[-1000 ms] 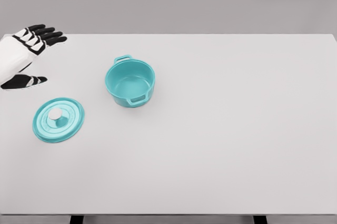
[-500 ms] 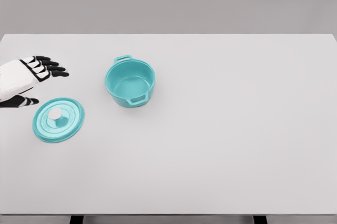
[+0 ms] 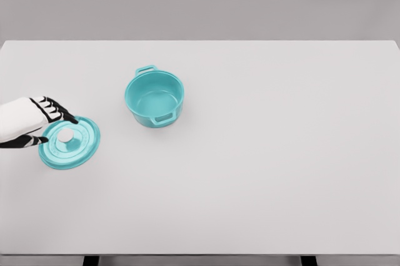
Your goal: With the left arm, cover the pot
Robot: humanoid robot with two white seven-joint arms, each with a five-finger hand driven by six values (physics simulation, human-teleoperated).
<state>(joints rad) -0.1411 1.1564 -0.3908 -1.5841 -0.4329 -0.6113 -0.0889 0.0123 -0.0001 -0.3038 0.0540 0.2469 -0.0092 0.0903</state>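
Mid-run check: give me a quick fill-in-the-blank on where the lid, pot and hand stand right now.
1. The teal lid lies flat on the white table, so the teal pot is still ____.
2. In the head view the lid lies to the ____ of the pot.
3. The only hand in view is the ____ hand, at the lid's edge.
4. The knob on the lid is ____ in colour.

Missing words: uncovered; left; left; white

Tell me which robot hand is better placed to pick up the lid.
Left. The left robot hand hovers open at the teal lid, fingers near its knob. The right isn't in view.
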